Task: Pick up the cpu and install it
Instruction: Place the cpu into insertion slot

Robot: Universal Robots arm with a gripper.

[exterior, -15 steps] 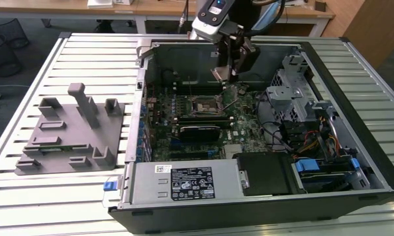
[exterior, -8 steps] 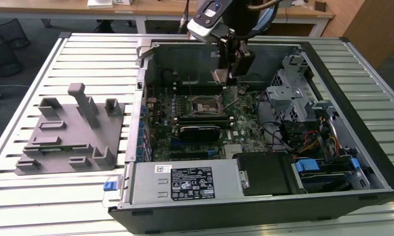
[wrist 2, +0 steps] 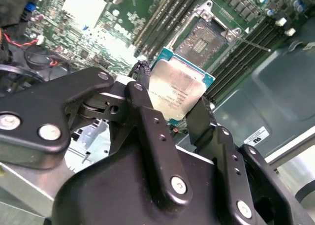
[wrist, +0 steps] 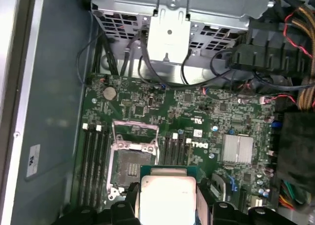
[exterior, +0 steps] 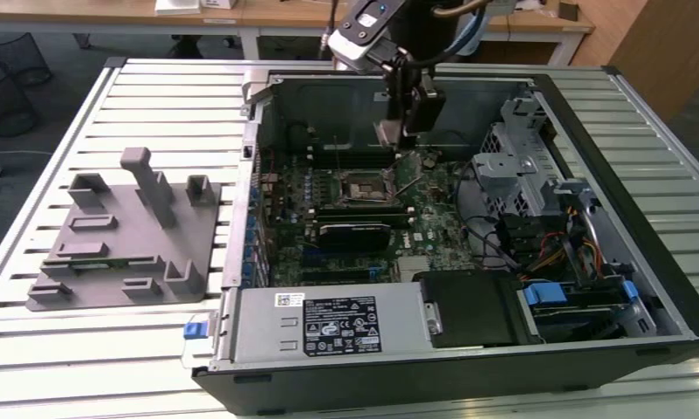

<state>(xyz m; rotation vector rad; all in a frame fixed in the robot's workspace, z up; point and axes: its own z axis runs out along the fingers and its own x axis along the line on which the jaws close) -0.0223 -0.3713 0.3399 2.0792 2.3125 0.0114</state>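
Jaws of the black gripper (wrist 2: 174,94) are clamped on two opposite edges of the cpu (wrist 2: 179,84), a small flat square chip with a shiny silver metal top and a thin green rim, which sits tilted between the fingers (wrist 2: 142,82) in the second wrist view. The chip hangs in the air above the square dark metal-framed socket (wrist 2: 204,38), apart from it and not seated. In the first wrist view the cpu (wrist: 167,198) overlaps one side of the socket (wrist: 133,163), whose inner field lies uncovered. Long black memory slots (wrist: 93,161) run along both sides of the socket on the green motherboard (wrist: 197,107), and a small silver finned heat sink (wrist: 237,148) stands beyond the slots on one side. In the exterior view the gripper (exterior: 405,131) hovers well above the socket (exterior: 361,186) inside the open grey metal computer case (exterior: 628,131). Well apart from the socket, outside the case toward the exterior view's left, a grey moulded fixture tray (exterior: 128,236) rests on the slatted metal table (exterior: 151,96).
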